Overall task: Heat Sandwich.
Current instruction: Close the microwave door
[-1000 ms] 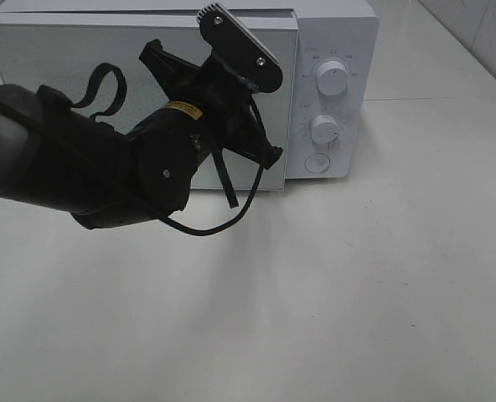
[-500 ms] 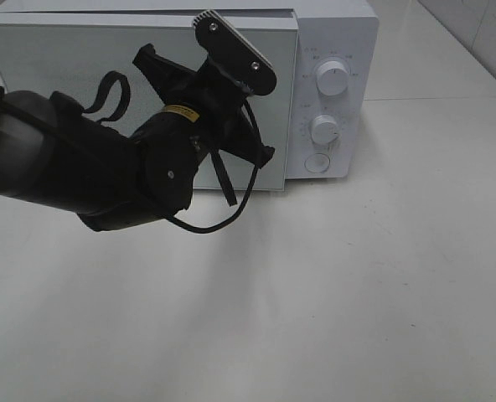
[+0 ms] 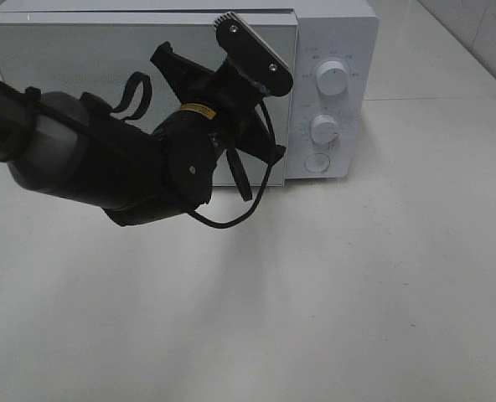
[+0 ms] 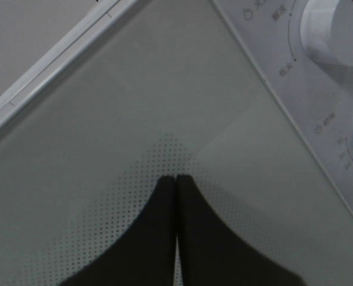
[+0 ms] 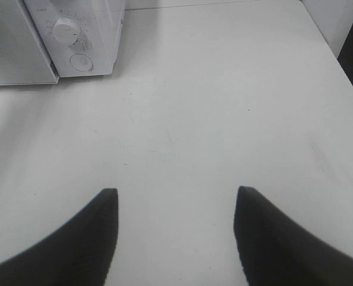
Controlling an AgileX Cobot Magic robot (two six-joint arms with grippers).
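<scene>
I see the white counter (image 3: 382, 293) carrying the white microwave (image 3: 332, 33) with its door (image 3: 64, 75) slightly ajar, and my left arm (image 3: 105, 163) reaching across the front of that door. The left gripper (image 4: 176, 177) has its jaws pressed together on nothing, tips close to the dotted door glass, though I cannot tell if they touch it. The right gripper (image 5: 175, 190) hangs over the counter with jaws wide and holding nothing. Beside the door sit two knobs (image 3: 333, 78) and a round button (image 3: 317, 162), and I cannot tell where the sandwich is, since no view shows it.
</scene>
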